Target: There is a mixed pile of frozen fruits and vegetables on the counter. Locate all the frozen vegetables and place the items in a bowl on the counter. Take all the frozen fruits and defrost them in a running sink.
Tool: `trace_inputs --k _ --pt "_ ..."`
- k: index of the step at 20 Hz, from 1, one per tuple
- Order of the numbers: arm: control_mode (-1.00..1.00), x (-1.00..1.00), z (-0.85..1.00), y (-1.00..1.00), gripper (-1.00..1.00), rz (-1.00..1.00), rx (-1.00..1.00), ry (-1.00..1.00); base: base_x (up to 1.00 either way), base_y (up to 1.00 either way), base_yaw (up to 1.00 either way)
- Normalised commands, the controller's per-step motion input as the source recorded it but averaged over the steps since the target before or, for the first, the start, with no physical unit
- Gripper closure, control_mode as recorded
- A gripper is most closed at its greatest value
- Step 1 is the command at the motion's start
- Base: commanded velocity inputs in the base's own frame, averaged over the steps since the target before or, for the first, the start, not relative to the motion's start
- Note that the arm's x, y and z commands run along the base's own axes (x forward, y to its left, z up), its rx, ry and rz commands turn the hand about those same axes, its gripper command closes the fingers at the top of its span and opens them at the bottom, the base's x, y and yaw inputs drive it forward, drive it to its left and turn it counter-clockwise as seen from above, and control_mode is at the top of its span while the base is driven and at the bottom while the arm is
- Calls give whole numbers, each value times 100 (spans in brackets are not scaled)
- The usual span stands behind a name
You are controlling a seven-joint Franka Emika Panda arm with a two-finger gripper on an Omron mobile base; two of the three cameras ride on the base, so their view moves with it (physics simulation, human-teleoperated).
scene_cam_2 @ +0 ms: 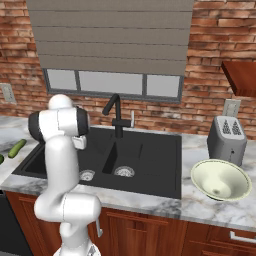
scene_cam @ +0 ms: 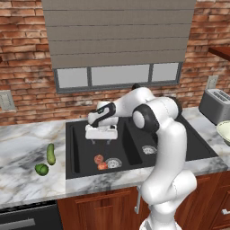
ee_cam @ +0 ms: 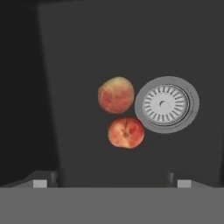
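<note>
Two peaches lie touching in the sink's left basin, just left of the drain at centre of hand view. Gripper hangs above them w/ jaws wide apart, holding nothing. Cucumber & green veg sit on counter at left of left base view; bowl at lower right of right base view.

Two red-orange peaches lie touching each other at mid-frame on the black sink floor, just left of the silver drain; fingertips stand wide apart below.
</note>
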Motion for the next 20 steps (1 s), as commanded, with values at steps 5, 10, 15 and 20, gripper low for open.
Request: trace_inputs --k 5,10,15,20 --pt "-100 -14 42 0 -100 0 0 0 0 0 0" --pt "-100 -13 38 8 -100 0 0 0 0 0 0" --pt "-100 -15 38 12 -100 0 0 0 0 0 0" --pt "-100 -14 25 13 -100 0 0 0 0 0 0"
